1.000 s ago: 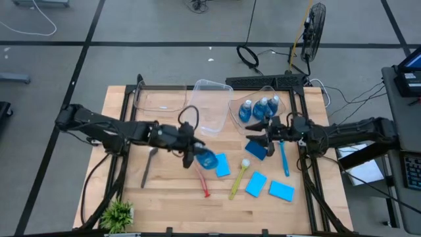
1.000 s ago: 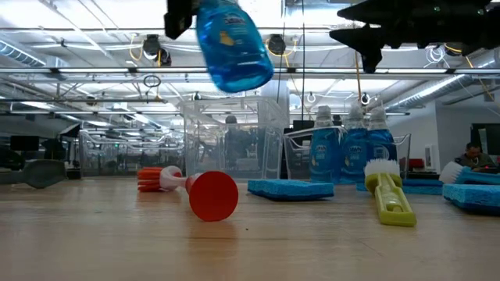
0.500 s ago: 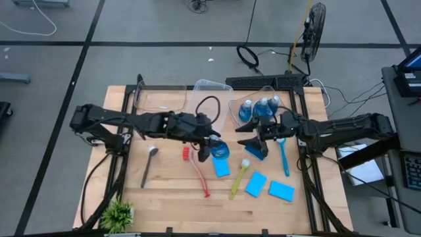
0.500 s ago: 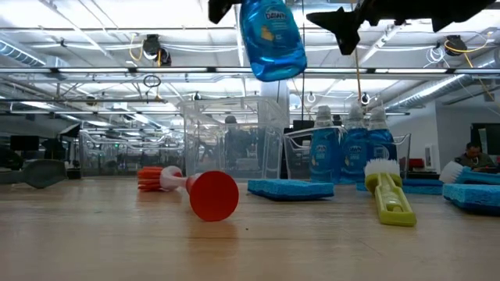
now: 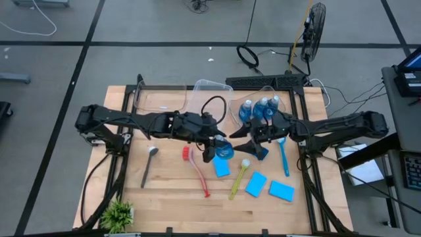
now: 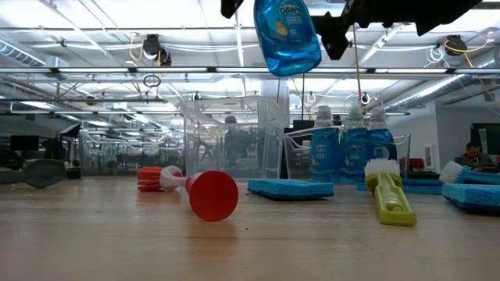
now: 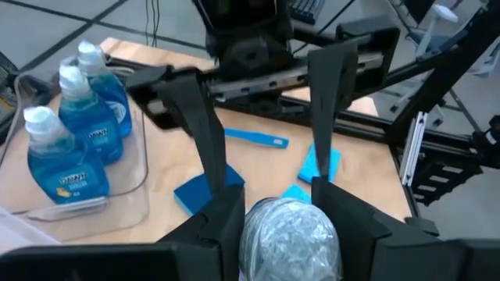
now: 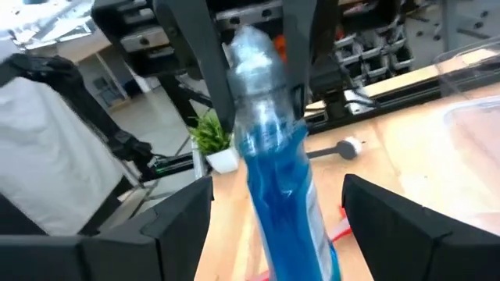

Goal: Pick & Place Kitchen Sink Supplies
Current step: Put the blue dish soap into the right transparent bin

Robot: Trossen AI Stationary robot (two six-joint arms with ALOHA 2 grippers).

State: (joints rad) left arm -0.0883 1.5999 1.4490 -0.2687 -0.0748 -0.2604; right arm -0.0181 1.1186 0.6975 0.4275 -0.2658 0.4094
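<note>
the left gripper [image 5: 217,146] is clenched on a small clear bottle of blue liquid [image 5: 224,149], holding it in the air above the middle of the worktop [image 5: 164,197]; in the low view the bottle [image 6: 287,35] hangs well clear of the wood. the right gripper [image 5: 253,138] faces it from the other side with its jaws spread wide, one finger to each side of the bottle [image 8: 273,179], and not closed on it; whether a finger touches the bottle cannot be told. three more bottles [image 5: 261,107] stand in a clear bin [image 5: 235,113] at the far right of the worktop. on the wood lie the red brush [image 5: 196,170], the yellow brush [image 5: 238,178], the blue brush [image 5: 283,157] and the grey brush [image 5: 148,164], with blue sponges [image 5: 270,187] near them. a small green plant [image 5: 118,214] sits at the near left corner.
</note>
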